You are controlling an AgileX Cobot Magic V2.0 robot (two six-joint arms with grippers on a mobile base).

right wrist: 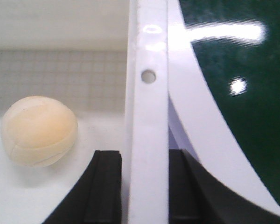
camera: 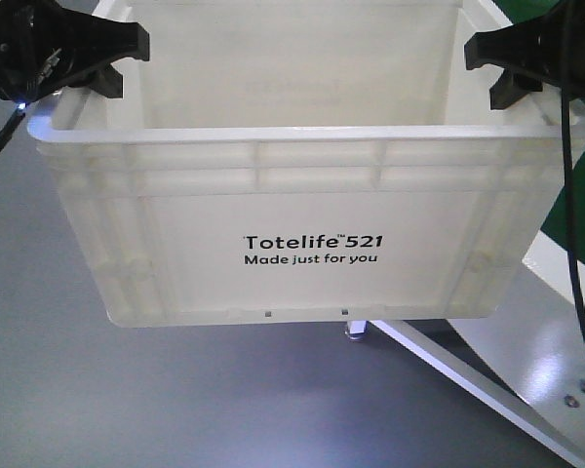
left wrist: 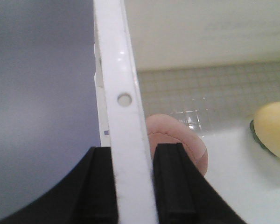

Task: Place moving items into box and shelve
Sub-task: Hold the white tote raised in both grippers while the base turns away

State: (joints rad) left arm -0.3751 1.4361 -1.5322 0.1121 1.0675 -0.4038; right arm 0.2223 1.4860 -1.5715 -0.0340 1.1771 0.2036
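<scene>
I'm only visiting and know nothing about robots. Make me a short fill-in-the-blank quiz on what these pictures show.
The box is printed "Made just for ___".
Inside it lie ___ balls.
The ball by the left hand is ___.
The ball by the right hand is pale ___.
Missing words: you; two; pink; yellow.

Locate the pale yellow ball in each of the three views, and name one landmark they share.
Left wrist: the pale yellow ball sits at the right edge, on the floor of the box.
Right wrist: it sits at the left, on the same floor.
Front view: not in it; the floor is out of sight.
Shared landmark: the white rim, upright in both wrist views, horizontal in the front view.
</scene>
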